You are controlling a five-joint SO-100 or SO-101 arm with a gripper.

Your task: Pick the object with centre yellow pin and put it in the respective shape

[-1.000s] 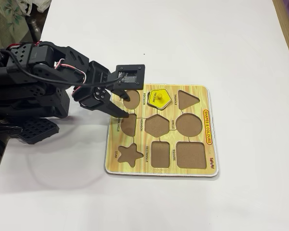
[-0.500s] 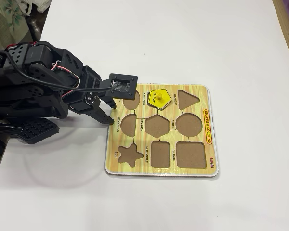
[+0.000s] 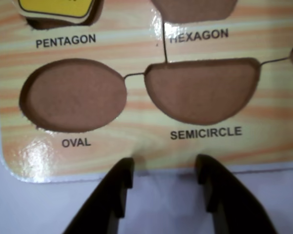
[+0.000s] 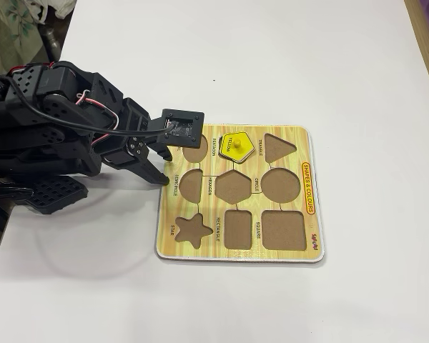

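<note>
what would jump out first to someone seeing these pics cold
The yellow pentagon piece stands out first: it is the only coloured piece, sitting in its slot near the top of the wooden shape board, while every other cut-out is empty. Next is the black arm at the left of the fixed view, its open gripper empty at the board's edge beside the oval slot and semicircle slot.

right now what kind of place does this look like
Probably a home or hobby tabletop set up for robot practice: a plain white table, a child's wooden shape puzzle board holding a yellow pentagon piece, and a small black arm whose gripper is open and empty.
</note>
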